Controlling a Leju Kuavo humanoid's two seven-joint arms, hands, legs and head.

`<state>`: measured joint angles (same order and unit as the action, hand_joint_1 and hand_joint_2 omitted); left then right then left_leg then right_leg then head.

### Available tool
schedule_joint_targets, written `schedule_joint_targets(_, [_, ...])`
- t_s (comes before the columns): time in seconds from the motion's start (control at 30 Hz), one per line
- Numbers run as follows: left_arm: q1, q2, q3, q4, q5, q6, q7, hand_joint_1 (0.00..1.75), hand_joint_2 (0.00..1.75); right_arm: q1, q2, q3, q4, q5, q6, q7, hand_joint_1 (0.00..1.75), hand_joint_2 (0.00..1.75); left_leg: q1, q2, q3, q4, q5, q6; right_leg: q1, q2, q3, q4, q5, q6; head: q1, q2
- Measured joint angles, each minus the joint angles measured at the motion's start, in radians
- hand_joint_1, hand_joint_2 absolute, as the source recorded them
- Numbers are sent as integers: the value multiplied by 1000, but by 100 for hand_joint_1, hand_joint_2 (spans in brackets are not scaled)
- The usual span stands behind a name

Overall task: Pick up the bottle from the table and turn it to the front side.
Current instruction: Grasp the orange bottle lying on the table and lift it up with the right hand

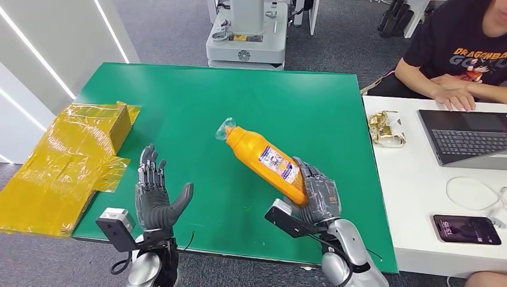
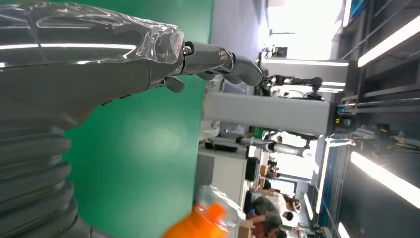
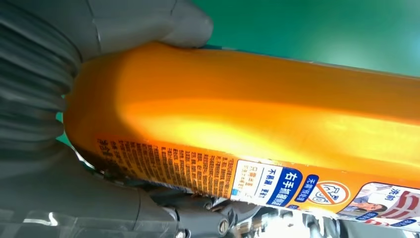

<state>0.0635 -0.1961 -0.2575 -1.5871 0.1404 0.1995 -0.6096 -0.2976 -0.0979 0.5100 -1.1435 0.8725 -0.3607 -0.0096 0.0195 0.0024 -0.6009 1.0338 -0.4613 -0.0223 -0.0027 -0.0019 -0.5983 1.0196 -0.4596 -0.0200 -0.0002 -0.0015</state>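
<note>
Head view: the right hand (image 1: 315,194) gripped the base end of the orange bottle (image 1: 266,160), fingers wrapped around it, and held it above the green table (image 1: 197,101).
Bottle tilt: it slanted, capped end up and away from the robot, towards the table's middle, with the printed label (image 1: 278,163) facing up.
Bottle cap: a clear cover (image 1: 225,128) sat over the neck.
Right wrist view: the bottle's orange body (image 3: 257,114) lay across the palm, the thumb (image 3: 163,22) pressed on one side and darker fingers (image 3: 208,220) on the other; a strip of small print and blue label panels (image 3: 277,181) ran along its side.
Left hand: the left hand (image 1: 156,194) was raised over the table's near edge, holding nothing, fingers spread and pointing up.
Left wrist view: the fingers (image 2: 223,62) were extended over the green surface; a blurred orange part of the bottle (image 2: 198,225) showed beyond.
Table's left end: a yellow-wrapped cardboard box (image 1: 66,164).
White desk: a seated person (image 1: 460,54), a laptop (image 1: 466,134) and a phone (image 1: 466,230).
</note>
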Motion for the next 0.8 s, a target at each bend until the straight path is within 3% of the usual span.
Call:
schedule_joint_targets(0.2, [-12,8,-1,3,208,-243,65,0,175,27,15,-28,-14,-46,-67,-76,175,175,0,0,0,0,0,0,0,0,0,0,0,0,0,0])
schedule_joint_targets(0.33, [-37,20,-11,10,248,-329,93,0,175,33,20,-36,-13,-86,-127,-152,175,175,0,0,0,0,0,0,0,0,0,0,0,0,0,0])
schedule_joint_targets(0.5, [-76,42,-38,27,246,-369,109,0,175,32,34,-36,-4,-132,-134,-226,175,175,0,0,0,0,0,0,0,0,0,0,0,0,0,0])
schedule_joint_targets(0.8, [-132,62,-84,51,230,-378,129,0,175,23,57,-36,11,-156,-113,-287,175,175,0,0,0,0,0,0,0,0,0,0,0,0,0,0])
